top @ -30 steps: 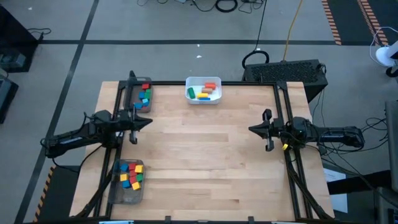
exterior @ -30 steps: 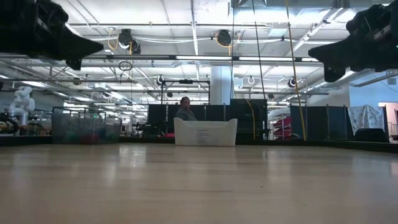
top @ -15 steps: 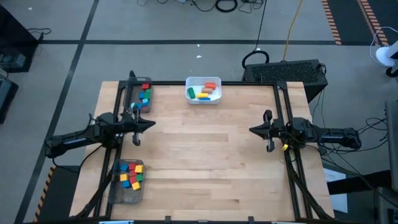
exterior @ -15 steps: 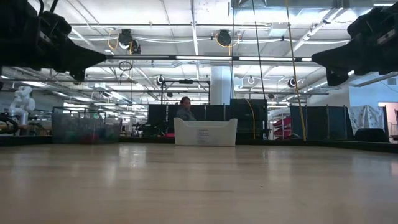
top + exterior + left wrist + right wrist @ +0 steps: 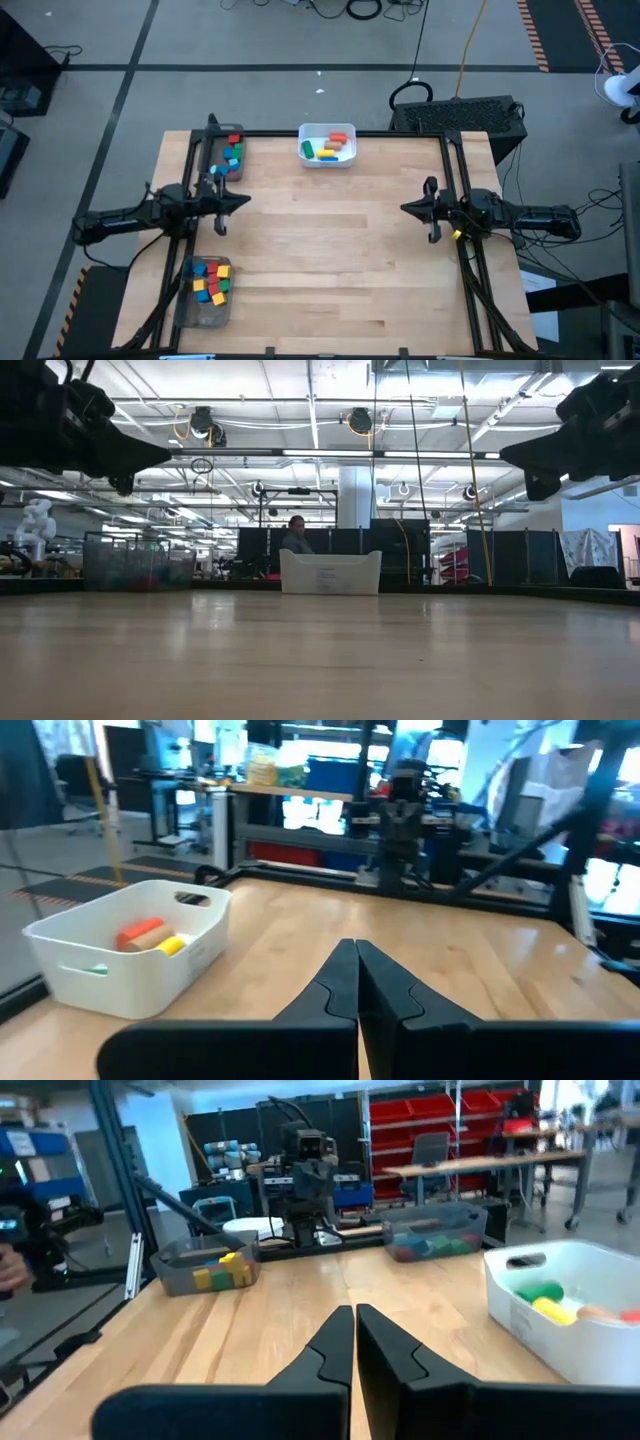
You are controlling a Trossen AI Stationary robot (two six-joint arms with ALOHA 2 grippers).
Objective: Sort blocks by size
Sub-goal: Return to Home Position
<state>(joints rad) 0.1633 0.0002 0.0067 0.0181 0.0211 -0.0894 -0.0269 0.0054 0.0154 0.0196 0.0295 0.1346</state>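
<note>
Left claw and right claw both pinched closed, empty.

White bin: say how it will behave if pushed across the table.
The white bin probably slides rather than tips: it looks low, wide and flat-bottomed on the smooth wooden table. It is likely light, with thin plastic walls and few blocks inside. The rounded orange block might roll about.

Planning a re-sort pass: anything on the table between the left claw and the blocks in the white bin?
Nothing visible. Only bare tabletop lies between the shut left claw and the white bin. The blocks sit inside, behind its wall, open from above. Right claw hovers at the right edge.
</note>
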